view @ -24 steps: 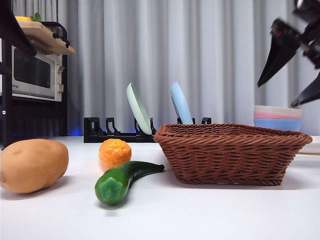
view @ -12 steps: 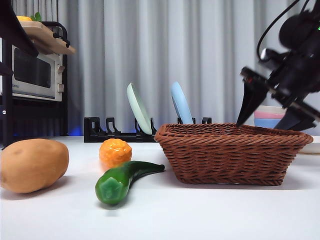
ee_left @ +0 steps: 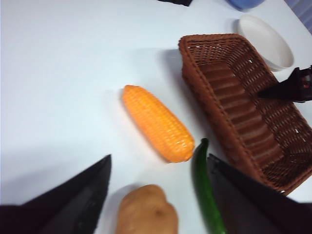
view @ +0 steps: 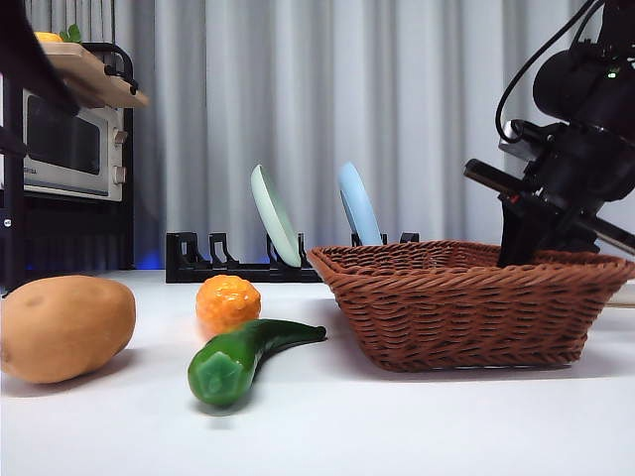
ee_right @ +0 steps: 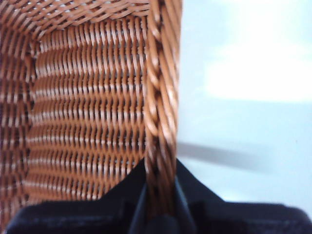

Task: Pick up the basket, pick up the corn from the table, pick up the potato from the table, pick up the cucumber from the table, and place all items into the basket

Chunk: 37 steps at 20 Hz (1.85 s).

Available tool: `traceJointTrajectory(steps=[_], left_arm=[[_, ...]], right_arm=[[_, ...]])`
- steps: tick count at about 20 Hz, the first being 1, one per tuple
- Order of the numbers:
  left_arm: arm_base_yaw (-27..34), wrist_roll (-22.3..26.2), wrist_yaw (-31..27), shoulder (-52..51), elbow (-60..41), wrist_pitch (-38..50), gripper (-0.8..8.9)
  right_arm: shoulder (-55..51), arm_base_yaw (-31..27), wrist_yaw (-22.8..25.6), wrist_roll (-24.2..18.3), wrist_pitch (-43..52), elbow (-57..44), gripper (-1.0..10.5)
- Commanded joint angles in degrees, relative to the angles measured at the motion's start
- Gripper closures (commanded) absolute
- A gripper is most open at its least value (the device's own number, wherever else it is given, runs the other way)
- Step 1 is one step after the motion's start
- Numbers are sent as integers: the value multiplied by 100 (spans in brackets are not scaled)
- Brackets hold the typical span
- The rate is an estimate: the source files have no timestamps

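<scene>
The right gripper pinches the braided rim of the basket at the far right of the table, one jaw inside the wall and one outside, closed tight on the wicker. The basket sits flat on the white surface. Being woven and shallow, it looks light and fairly stiff, though a one-sided hold on the rim will likely let it tip toward its free left end when raised.

The left gripper hangs spread wide and empty above the vegetables. The potato lies at the near left, smooth and probably the heaviest; its short width suits the jaws best. The corn lies mid-table with one end pointing at the camera, its bumpy skin offering grip across the middle. The cucumber lies just right of the corn, its thin tip near the basket's left wall; glossy and curved, it may slip and seems best taken at its thick part.

Open tabletop lies in front. Behind stand a black rack with two plates and a white bowl near the basket's far side, well apart from the vegetables.
</scene>
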Motion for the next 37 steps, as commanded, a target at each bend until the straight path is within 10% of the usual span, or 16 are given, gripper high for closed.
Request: traceJointTrajectory(steps=[1, 25, 30, 37], left_arm=[[-186, -328, 28, 105, 11, 468, 333], [-1932, -850, -1912, 5447, 3145, -680, 347], [-1985, -302, -1934, 5497, 3147, -643, 825], [-1967, -13, -2288, 4572, 3630, -1043, 821]], right_arm=[[-367, -22, 50, -111, -15, 0, 963], [-3733, -214, 361, -225, -1320, 0, 963], [-3733, -216, 363, -225, -1311, 0, 963], [-3416, -214, 358, -219, -1064, 0, 963]])
